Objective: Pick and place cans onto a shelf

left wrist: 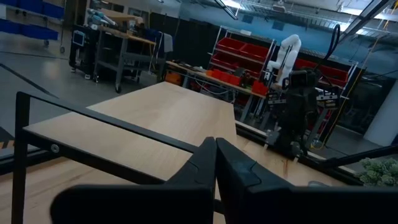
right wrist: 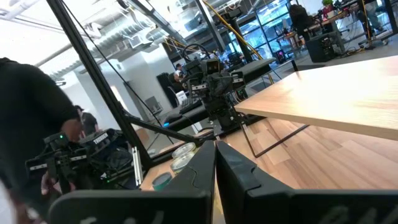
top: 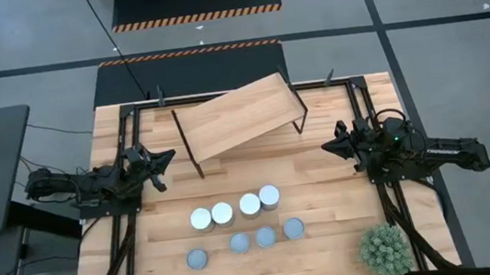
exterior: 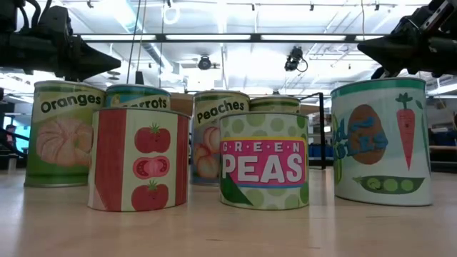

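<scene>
Light wood everywhere here: the shelf is a pale plank on thin black legs, sitting askew on the bigger wooden table, and I'll use it as the reference for everything else. All eight cans are on the tabletop just in front of the shelf, none on the plank itself. From above they sit in two loose rows: four silvery-white tops closer to the shelf, four pale blue-grey tops a bit farther from it. The table-level camera sits right behind them, so you get the labels up close: a tomato can and a green peas can nearest that camera, oranges and peaches behind those, and a carrot-and-peas can off to the side. The left gripper hovers just off the shelf's left end with its fingers pinched together, nothing in them. The right gripper hangs off the shelf's right end, fingers also pressed closed and empty. Both are well above the cans and not touching the shelf. A spiky green plant ball sits well away from the shelf, out past the cans at the table's near right corner.
</scene>
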Action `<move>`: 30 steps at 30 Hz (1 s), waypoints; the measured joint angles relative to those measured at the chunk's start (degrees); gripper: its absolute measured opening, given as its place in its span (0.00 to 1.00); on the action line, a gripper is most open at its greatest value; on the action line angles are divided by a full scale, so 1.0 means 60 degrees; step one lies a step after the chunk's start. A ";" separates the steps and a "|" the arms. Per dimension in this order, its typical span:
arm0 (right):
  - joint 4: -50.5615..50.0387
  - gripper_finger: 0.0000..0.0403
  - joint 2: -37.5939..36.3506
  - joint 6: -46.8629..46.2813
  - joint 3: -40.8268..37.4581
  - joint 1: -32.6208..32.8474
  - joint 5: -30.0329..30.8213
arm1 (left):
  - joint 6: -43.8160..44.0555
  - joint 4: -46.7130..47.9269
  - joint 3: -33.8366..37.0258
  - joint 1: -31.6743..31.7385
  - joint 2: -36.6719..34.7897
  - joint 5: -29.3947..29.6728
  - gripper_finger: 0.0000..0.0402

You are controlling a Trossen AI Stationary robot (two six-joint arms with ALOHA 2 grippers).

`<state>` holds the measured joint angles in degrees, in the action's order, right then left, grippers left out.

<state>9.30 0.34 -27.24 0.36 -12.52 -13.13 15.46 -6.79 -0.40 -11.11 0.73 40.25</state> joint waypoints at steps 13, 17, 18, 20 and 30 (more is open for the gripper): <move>0.0000 0.04 0.0000 -0.0003 0.0001 -0.0002 -0.0001 | 0.2274 -0.0115 0.0000 0.0011 0.0000 0.3649 0.04; 0.0000 0.04 0.0000 -0.0004 0.0003 -0.0002 0.0000 | 0.2265 -0.0103 0.0000 0.0011 0.0000 0.3755 0.04; 0.0000 0.04 0.0000 -0.0004 0.0003 0.0000 0.0000 | 0.2265 -0.0107 0.0000 0.0011 0.0000 0.3756 0.04; 0.0000 0.04 0.0001 -0.0004 0.0003 0.0000 -0.0001 | 0.2256 -0.0162 0.0000 0.0011 0.0000 0.3752 0.04; 0.0004 0.04 0.0002 0.0710 0.0001 -0.0007 0.0173 | 0.6616 -0.0689 0.0000 0.0000 0.0000 0.2862 0.04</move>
<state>9.32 0.35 -22.98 0.37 -12.56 -12.09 55.15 -10.93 -0.40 -11.11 0.73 57.42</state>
